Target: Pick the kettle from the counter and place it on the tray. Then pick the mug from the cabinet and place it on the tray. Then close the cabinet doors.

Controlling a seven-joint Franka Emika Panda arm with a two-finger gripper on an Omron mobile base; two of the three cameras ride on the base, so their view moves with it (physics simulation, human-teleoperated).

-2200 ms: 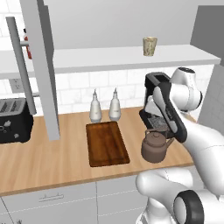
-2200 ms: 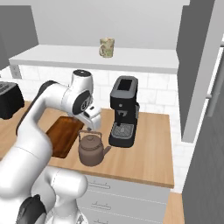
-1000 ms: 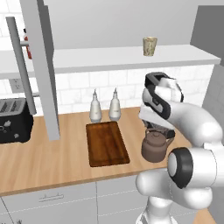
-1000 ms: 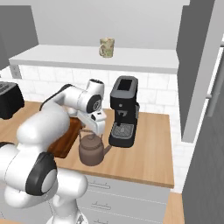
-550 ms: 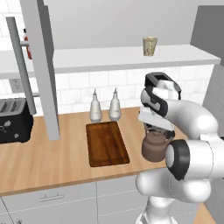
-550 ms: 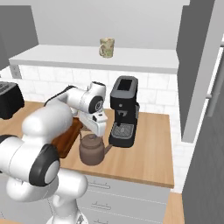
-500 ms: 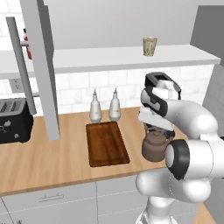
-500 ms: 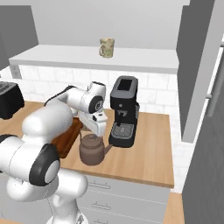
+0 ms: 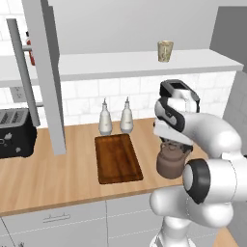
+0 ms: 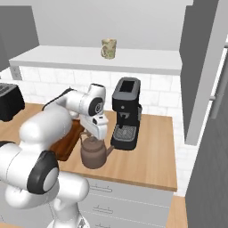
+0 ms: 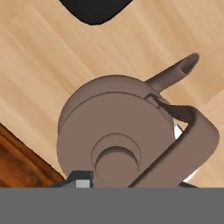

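1. The kettle (image 9: 171, 161) stands upright on the worktop (image 9: 53, 176), right of the tray (image 9: 117, 157) and apart from it, with the black coffee machine (image 10: 126, 113) close behind.
2. The pincer (image 10: 95, 135) is down over the kettle's top, around the arched handle. The hand hides the jaws, so I cannot tell whether they are gripping or just straddling it.
3. In the hand view the handle (image 11: 188, 144) arcs over the lid, the lid knob (image 11: 116, 162) sits beneath it and the spout (image 11: 175, 72) points away.
4. Handling, my guess: rigid, squat, fairly heavy and smooth. The handle's crown is the sensible hold; off-centre, the body would likely swing and tip spout-down.
5. Room: the tray is bare, with two white bottles (image 9: 116, 116) at its far end. The path from kettle to tray looks open.
6. Edges: the coffee machine crowds the far side and the front edge of the worktop is near. Lift straight up before moving sideways.
7. The mug (image 9: 165, 50) waits on the cabinet shelf above; an open door (image 9: 46, 72) hangs at left.
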